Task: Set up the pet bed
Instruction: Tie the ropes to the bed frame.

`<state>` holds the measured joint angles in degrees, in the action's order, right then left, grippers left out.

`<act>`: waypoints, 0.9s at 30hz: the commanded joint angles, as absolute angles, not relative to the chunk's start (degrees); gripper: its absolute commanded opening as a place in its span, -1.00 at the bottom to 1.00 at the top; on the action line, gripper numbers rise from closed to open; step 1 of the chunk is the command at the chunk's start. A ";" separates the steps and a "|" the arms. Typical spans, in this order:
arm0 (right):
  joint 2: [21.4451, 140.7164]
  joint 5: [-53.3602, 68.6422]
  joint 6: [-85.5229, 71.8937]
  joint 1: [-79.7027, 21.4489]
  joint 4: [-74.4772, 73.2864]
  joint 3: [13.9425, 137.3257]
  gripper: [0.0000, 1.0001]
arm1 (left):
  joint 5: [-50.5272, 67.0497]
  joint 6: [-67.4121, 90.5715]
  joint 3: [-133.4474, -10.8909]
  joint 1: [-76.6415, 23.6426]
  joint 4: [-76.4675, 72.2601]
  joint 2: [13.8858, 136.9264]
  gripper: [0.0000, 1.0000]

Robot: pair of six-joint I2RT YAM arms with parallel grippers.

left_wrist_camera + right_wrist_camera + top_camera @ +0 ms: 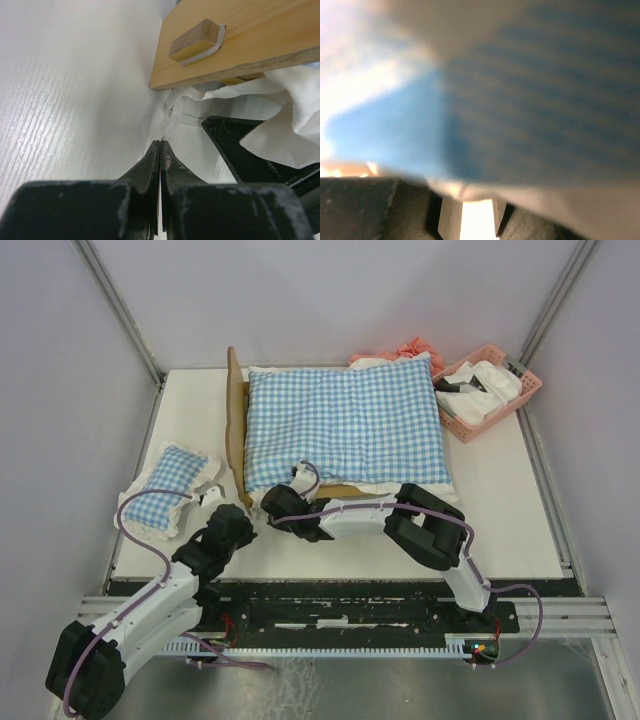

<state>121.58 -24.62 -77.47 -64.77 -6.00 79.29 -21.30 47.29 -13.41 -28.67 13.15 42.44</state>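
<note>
Pet bed [237, 430]: sitting mid-table on the white table [500, 530], turning its headboard toward the left, showing only that headboard and a strip of near rail.
Checked cushion [345, 425]: lying over the frame and hiding the base, spilling white frill past the near rail; probably needing to be squared up inside the rails.
Right gripper [283, 502]: reaching in at the cushion's near-left corner, seeing little but blurred blue check in its own wrist view; showing a gap between the fingers, yet impossible to tell whether pinching the frill or just sitting under it.
Left gripper [160, 152]: clenched tight on a thin white strip of the frill, lying low on the table just beside the same corner, pointing at white frill bunching under the wood; seemingly holding the strip taut while the right gripper works.
Padded block [196, 42]: sticking out from the wood above that frill.
Small checked pillow [172, 483]: lying on the table left of the headboard, apart from the bed, looking not yet placed.
Pink basket [500, 412]: sitting at the far right, holding white cloths, well apart from the work.
Coral cloth [412, 348]: bunching behind the cushion's far edge.
In the way: crowding of both grippers at one corner, risking a knock or trapped frill.
</note>
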 commanded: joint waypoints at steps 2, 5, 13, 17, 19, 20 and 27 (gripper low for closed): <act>118.11 -25.45 -53.36 -65.47 0.97 76.50 -0.34 | -22.34 49.99 -15.61 -28.41 12.20 42.27 -0.95; 113.83 -20.60 -38.74 -66.08 10.76 70.51 -0.35 | -21.92 50.80 -16.60 -28.51 12.84 43.64 -0.95; 105.04 -4.36 2.31 -66.05 19.91 61.10 -0.34 | -17.83 52.42 -16.62 -28.02 12.31 43.81 -0.95; 104.97 4.98 22.12 -65.94 20.17 59.16 -0.33 | -16.92 52.46 -16.83 -27.41 12.45 44.08 -0.95; 106.22 7.67 28.90 -65.39 19.16 59.69 -0.34 | -16.13 52.38 -16.94 -26.56 12.38 44.77 -0.95; 106.78 10.27 32.33 -64.82 18.22 60.42 -0.34 | -15.00 52.24 -17.07 -25.63 12.39 45.24 -0.95; 110.65 21.44 41.87 -59.73 8.77 67.70 -0.31 | -11.83 52.30 -17.42 -21.80 13.22 44.31 -0.95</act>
